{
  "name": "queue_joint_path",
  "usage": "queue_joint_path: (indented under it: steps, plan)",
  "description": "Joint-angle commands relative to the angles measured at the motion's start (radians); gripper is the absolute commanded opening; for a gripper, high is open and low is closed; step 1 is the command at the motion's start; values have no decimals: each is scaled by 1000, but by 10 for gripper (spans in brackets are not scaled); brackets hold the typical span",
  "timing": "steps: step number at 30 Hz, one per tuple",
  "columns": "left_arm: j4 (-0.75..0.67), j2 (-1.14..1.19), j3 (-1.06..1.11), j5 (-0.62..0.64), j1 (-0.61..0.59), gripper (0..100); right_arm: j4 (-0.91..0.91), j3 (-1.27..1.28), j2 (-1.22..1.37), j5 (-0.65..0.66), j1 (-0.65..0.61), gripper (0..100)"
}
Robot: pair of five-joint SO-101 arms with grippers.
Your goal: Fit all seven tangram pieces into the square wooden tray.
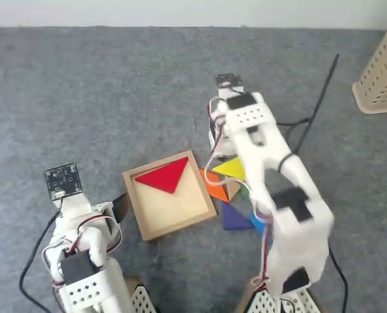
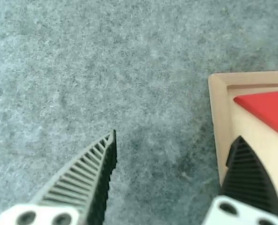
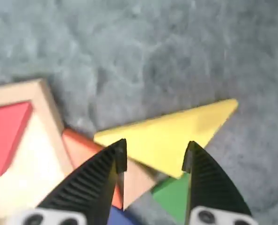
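Note:
The square wooden tray point(image 1: 146, 223) lies on grey carpet with a red triangle point(image 1: 162, 175) inside it. Just right of it sits a pile of pieces: yellow triangle point(image 1: 231, 168), orange point(image 1: 214, 188), purple point(image 1: 234, 218), blue point(image 1: 257, 223) and green point(image 1: 245, 192). My right arm point(image 1: 265, 156) reaches over this pile. In the right wrist view, my right gripper point(image 3: 154, 147) is open at the yellow triangle point(image 3: 176, 131), its fingers not closed on it. My left gripper point(image 2: 176, 136) stands open over carpet at the tray's left rim point(image 2: 217, 117), with nothing between its fingers.
A beige perforated basket point(image 1: 382, 72) stands at the far right edge. A black cable point(image 1: 318, 104) runs across the carpet behind the right arm. Orange point(image 3: 80, 145), plain wood point(image 3: 136, 180) and green point(image 3: 174, 197) pieces lie under the yellow one.

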Motion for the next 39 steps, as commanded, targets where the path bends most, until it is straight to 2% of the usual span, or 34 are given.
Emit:
queue_joint_path:
  steps: [1,5,11,13,18,23,28,31,35,37,39]
  plan:
    - [6,-14,-13,-2,-5,354,-145,267,-274,40,-51,195]
    - [6,-14,-13,-2,-5,354,-213,402,-321,28,-58,195]
    - [6,-14,-13,-2,-5,354,-272,428,-285,-173,-18,199]
    - [6,-14,-13,-2,-5,354,-269,428,-266,-204,-10,199]
    - [6,-14,-13,-2,-5,354,-251,368,-194,-203,19,195]
    - [6,-14,-13,-2,-5,354,-145,203,-42,-199,84,195]
    - [6,-14,-13,-2,-5,354,-117,29,77,-199,131,195]
    - [6,-14,-13,-2,-5,354,-65,-43,84,-184,147,195]
    - [6,-14,-13,-2,-5,354,59,-115,56,-83,128,195]
    - [6,-14,-13,-2,-5,354,77,-130,8,-98,116,197]
    - [6,-14,-13,-2,-5,354,39,-132,-30,-172,91,197]
